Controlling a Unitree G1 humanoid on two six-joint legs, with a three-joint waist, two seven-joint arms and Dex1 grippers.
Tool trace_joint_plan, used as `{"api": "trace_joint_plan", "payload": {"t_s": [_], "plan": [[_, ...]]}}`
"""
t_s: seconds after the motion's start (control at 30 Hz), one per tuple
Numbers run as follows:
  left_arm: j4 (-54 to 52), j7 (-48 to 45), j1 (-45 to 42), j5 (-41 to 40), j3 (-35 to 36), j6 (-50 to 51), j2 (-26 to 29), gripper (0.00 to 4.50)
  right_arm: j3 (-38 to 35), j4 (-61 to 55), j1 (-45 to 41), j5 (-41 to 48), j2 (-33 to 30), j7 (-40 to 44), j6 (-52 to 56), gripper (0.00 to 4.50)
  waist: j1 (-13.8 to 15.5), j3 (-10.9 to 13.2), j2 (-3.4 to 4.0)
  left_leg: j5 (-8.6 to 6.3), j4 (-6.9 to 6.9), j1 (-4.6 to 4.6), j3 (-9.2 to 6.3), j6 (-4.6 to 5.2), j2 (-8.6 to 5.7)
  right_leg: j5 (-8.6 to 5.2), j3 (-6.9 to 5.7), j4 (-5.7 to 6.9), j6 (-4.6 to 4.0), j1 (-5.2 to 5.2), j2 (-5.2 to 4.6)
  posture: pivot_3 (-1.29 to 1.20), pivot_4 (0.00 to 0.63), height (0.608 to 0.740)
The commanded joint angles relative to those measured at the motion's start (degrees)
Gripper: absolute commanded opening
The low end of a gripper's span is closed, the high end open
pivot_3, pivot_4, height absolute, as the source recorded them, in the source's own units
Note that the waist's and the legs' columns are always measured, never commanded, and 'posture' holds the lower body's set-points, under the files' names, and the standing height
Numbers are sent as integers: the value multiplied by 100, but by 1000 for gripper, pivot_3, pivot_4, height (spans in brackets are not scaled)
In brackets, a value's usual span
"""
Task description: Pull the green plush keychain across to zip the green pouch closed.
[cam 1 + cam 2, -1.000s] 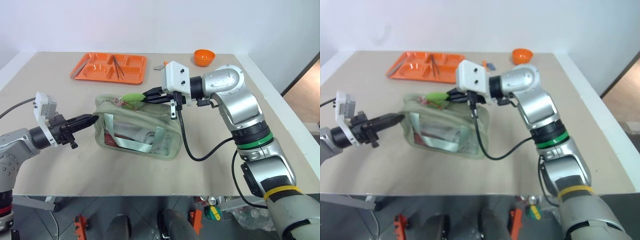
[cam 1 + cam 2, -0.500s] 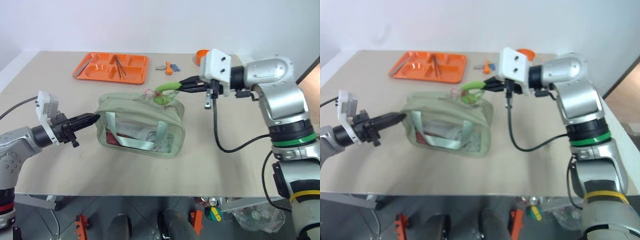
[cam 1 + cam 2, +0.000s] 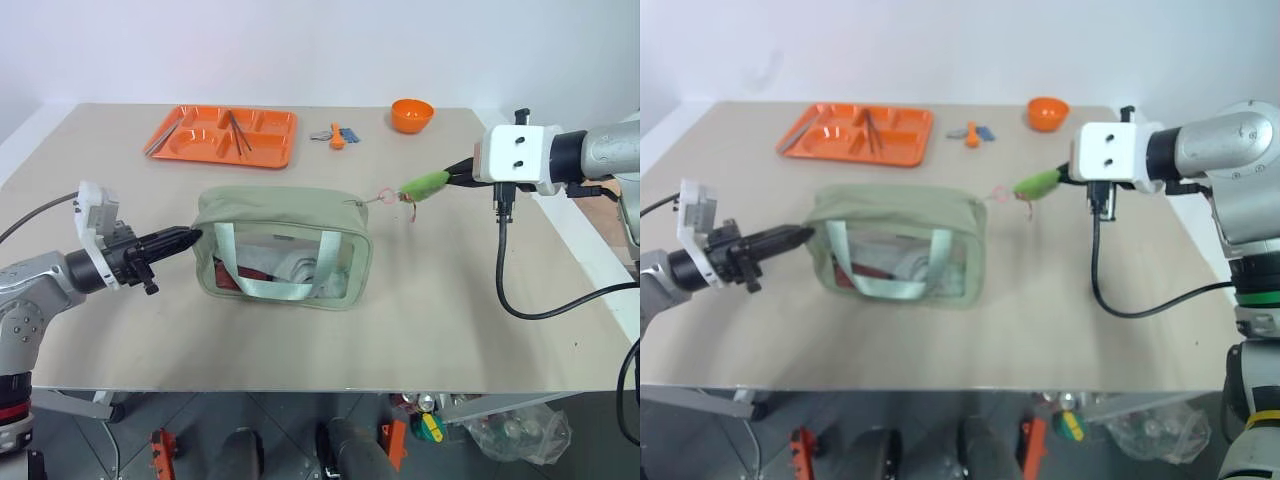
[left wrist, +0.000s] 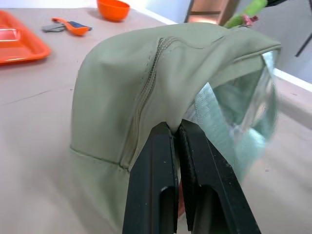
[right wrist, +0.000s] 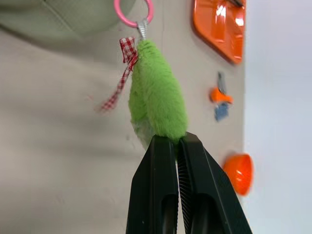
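The pouch's [image 3: 283,246] contents are hard to make out through the clear window; something red and something white show behind the strap [image 3: 272,288]. In the left wrist view the zipper [image 4: 148,92] runs along the top seam, and its teeth look joined as far as can be seen. The right arm is cut off at the edge of the eye views.

The left arm reaches in from the left, low over the surface [image 3: 420,300], its end effector [image 3: 190,237] roughly level and pointing at the pouch's left end. Its fingers [image 4: 156,185] are pressed together on a fold of fabric at that end.

The right arm stretches in from the right, held above the surface, its end effector [image 3: 455,175] pointing left and slightly down. Its fingers [image 5: 158,195] are clamped on one end of the keychain [image 3: 425,183], which hangs in the air just right of the pouch's right top corner. A pink ring [image 5: 133,10] and a red-checked ribbon [image 5: 122,73] sit at the keychain's other end, toward the pouch.

The pouch stands upright at mid-surface. An orange tray [image 3: 222,136], an orange bowl [image 3: 412,114] and a few small items [image 3: 335,134] lie well behind it.
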Motion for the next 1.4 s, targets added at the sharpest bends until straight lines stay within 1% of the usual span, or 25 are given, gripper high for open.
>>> {"api": "trace_joint_plan", "payload": {"t_s": [0.03, 0.13, 0.23, 0.37, 0.43, 0.5, 0.67, 0.77, 0.8, 0.9, 0.97, 1.0, 1.03, 1.07, 1.1, 1.13, 1.17, 1.2, 1.23, 1.3, 1.33, 1.4], "plan": [[32, 20, -1, 31, 37, 65, 55, 0, -83, -381, 524, -425, -101, -342, 94, 39, 5, -2, -2, 0, 1, -1, 1, 0, 0, 0, 0, 0, 0, -1, 0, 0, 150, 740], [5, 43, -7, 14, 43, 92, 49, 0, 161, -982, 1307, -654, 286, -709, 268, 39, 3, -2, -4, -3, 2, -2, -2, -8, 0, -3, 3, 0, 3, 1, -1, 0, 150, 740], [-31, 58, 10, -5, 58, 128, 51, 0, 479, -1217, 1901, -990, 779, -1080, 306, 39, -1, -2, -3, -3, 2, 1, 2, -11, 2, -2, 13, 3, 4, 0, 2, 0, 150, 740], [-68, 66, 14, -41, 87, 200, 82, 0, 912, -599, 2012, -1806, 1478, -1986, -48, 39, -50, -1, -1, 5, 3, 5, 5, -23, 4, 7, 17, 9, 4, -3, 9, 0, 150, 740], [-77, 67, 2, -50, 108, 238, 98, 0, 1071, -291, 1998, -2072, 1607, -2208, -265, 39, -75, -4, -6, 9, 4, 13, 5, -31, 4, 13, 15, 9, 5, 4, 9, 0, 150, 740], [-97, 80, -4, -63, 125, 272, 114, 0, 1128, -158, 1998, -2164, 1644, -2245, -482, 39, -82, -4, -6, 14, 7, 17, 6, -37, 1, 11, 18, 8, -3, 8, 9, 0, 150, 740], [-132, 121, 18, -81, 176, 321, 126, 0, 754, -34, 1857, -1794, 1756, -2183, -287, 39, -84, -6, -9, 15, 10, 29, 22, -37, 2, 11, 35, 8, -7, 13, 11, 0, 150, 740], [-142, 157, 65, -55, 204, 330, 115, 0, 291, -175, 1843, -1088, 1764, -1844, 237, 39, -83, -6, -9, 15, 9, 27, 27, -36, 2, 18, 42, 8, 2, 10, 13, 0, 150, 740], [-131, 174, 77, -31, 206, 319, 112, 0, 88, -288, 1842, -757, 1760, -1665, 538, 39, -82, -5, -9, 15, 8, 25, 27, -36, 2, 26, 42, 8, 15, 9, 13, 0, 150, 740], [-82, 273, 89, 39, 217, 311, 98, 0, -514, -640, 1806, 198, 1694, -1183, 1403, 39, -81, -5, -8, 13, 3, 20, 26, -34, 4, 25, 42, 6, 15, 5, 13, 0, 150, 740], [-45, 345, 79, 67, 248, 291, 72, 0, -846, -787, 1771, 651, 1619, -1007, 1864, 39, -80, -5, -8, 13, 0, 19, 26, -34, 4, 24, 42, 6, 14, 4, 14, 0, 150, 740], [7, 428, 50, 80, 275, 294, 49, 713, -1027, -831, 1752, 860, 1560, -957, 2107, 0, -80, -5, -8, 12, -1, 20, 23, -33, 6, 23, 42, 6, 13, 5, 16, 0, 150, 740], [65, 507, 21, 77, 299, 323, 34, 871, -1181, -867, 1751, 1040, 1497, -913, 2320, 0, -80, -4, -7, 12, -1, 20, 21, -32, 7, 23, 42, 6, 12, 5, 17, 0, 150, 740], [97, 532, 9, 24, 335, 365, 18, 1241, -1327, -893, 1762, 1242, 1437, -864, 2614, 308, -81, -4, -7, 12, -1, 20, 21, -32, 7, 23, 41, 6, 12, 4, 18, 0, 150, 740], [120, 544, -10, -152, 428, 500, -6, 1241, -1401, -987, 1848, 1414, 1353, -734, 2811, 308, -81, -4, -7, 12, -1, 20, 21, -32, 7, 23, 41, 6, 12, 4, 18, 0, 150, 740], [108, 516, -7, -316, 512, 607, -15, 1771, -1437, -1069, 1921, 1531, 1280, -629, 2978, 764, -81, -4, -7, 12, -1, 20, 20, -32, 8, 23, 41, 6, 12, 4, 19, 0, 150, 740], [40, 495, 19, -425, 585, 659, -13, 2083, -1468, -1192, 2001, 1660, 1197, -555, 3132, 1042, -81, -4, -8, 11, -2, 19, 19, -31, 8, 22, 40, 6, 9, 2, 21, 0, 150, 740], [-6, 515, 36, -485, 635, 698, -7, 2512, -1506, -1288, 2053, 1769, 1152, -532, 3256, 1481, -84, -4, -8, 11, -2, 17, 17, -30, 10, 20, 40, 6, 7, 2, 23, 0, 150, 740], [-51, 525, 71, -485, 668, 685, 14, 2843, -1569, -1361, 2066, 1915, 1131, -534, 3464, 1796, -93, -3, -8, 10, -3, 15, 17, -29, 10, 19, 40, 5, 5, 0, 23, 0, 150, 740], [-75, 565, 138, -540, 776, 723, 49, 3621, -1691, -1462, 2109, 2165, 1091, -530, 3729, 2582, -103, -3, -7, 6, -5, 15, 22, -22, 13, 18, 41, 5, 4, -4, 27, 0, 150, 740], [-87, 545, 184, -613, 855, 765, 72, 3909, -1754, -1463, 2097, 2273, 1095, -564, 3858, 2857, -104, -3, -7, 6, -6, 15, 21, -22, 13, 18, 42, 5, 4, -4, 27, 0, 150, 740], [-148, 589, 317, -561, 961, 734, 140, 4498, -1871, -1518, 2146, 2529, 1007, -479, 4107, 3555, -104, -3, -6, 6, -8, 14, 21, -22, 14, 17, 42, 5, 2, -6, 28, 0, 150, 740]]}}
